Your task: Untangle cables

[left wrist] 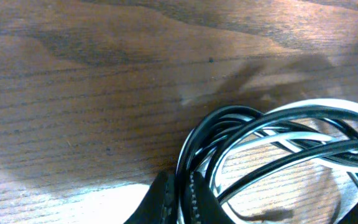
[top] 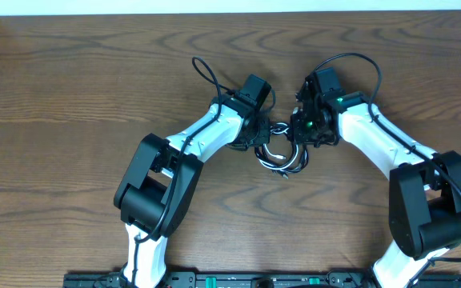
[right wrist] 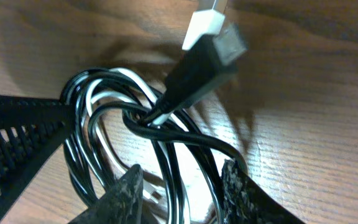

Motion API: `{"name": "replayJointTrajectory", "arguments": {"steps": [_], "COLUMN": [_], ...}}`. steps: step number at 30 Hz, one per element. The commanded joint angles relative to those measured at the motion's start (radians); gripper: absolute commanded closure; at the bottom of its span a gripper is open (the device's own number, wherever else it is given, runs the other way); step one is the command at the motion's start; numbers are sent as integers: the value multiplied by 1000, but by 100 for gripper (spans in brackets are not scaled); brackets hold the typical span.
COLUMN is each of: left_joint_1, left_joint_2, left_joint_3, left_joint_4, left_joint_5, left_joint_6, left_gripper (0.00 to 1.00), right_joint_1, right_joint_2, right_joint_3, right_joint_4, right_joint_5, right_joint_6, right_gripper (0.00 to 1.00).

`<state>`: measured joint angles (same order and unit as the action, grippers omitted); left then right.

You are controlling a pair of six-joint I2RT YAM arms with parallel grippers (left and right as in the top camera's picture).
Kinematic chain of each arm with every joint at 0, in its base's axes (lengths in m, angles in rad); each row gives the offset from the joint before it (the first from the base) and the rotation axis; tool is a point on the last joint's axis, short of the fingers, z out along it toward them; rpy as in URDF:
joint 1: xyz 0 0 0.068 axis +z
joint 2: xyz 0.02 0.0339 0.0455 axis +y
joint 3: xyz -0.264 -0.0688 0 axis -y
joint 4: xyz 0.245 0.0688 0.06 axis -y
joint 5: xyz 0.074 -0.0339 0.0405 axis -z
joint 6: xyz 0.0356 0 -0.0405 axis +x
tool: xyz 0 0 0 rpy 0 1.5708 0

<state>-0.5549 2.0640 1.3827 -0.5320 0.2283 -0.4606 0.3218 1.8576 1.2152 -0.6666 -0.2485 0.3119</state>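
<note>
My right gripper [right wrist: 182, 190] part open, straddling cables [right wrist: 166, 138]; plugs [right wrist: 197, 68] lie at 12 o'clock. For left gripper [top: 261, 138], can't tell.

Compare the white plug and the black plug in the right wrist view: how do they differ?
Colour: the white plug is white and the black plug is black.
Size: the black plug looks longer and thicker than the white plug.
Framing: the white plug's tip runs off the top edge, while the black plug's metal tip shows, though blurred.
Shared: both lie side by side, pointing up and right, rising out of the tangled cables.
</note>
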Motion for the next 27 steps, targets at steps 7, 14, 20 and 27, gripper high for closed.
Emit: {"name": "replayJointTrajectory", "arguments": {"steps": [7,14,20,27], "left_joint_1": [-3,48,79,78], "left_joint_2": [21,21,21,21], "left_joint_3": [-23,-23,-23,-23], "left_joint_4": [-32,-32,-32,-31], "left_joint_5": [86,195,232,232], "left_joint_6": [-77,-145,-158,-166], "left_gripper": [92,92,92,93], "right_joint_1": [-33,26,26,36], "right_joint_2": [-138,-46,40,111], "right_joint_3": [110,104,104,104], "right_joint_4": [-150,-245,-238,-183], "right_joint_5": [-60,-70,-34,-47], "right_joint_6": [-13,23,55,58], "right_gripper": [50,52,60,59]}}
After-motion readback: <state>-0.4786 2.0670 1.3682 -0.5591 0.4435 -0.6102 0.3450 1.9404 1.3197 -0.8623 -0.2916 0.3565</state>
